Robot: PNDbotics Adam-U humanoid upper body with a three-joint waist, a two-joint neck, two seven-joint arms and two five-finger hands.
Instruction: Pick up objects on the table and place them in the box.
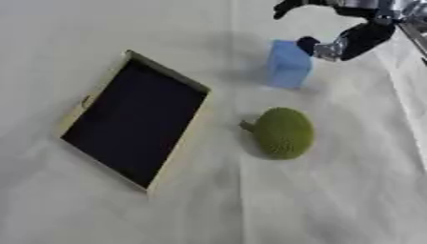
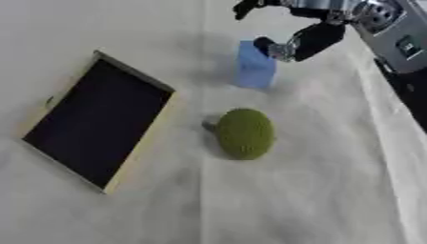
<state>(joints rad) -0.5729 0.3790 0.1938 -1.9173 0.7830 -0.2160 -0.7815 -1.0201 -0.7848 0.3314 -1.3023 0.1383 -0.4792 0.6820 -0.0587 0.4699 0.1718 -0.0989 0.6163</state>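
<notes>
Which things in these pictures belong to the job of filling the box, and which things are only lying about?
Belonging to the job:
- box, dark inside, nothing seen in it
- blue block, upright on the table
- green bumpy fruit, lying nearer than the block
- right hand, at the block's upper right side

Only lying about:
- nothing else, only the pale table cover

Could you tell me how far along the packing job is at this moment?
Nothing is packed yet: the box looks empty. The right hand is at the blue block, fingers open above and behind it. The green spiky fruit lies untouched on the table.
</notes>
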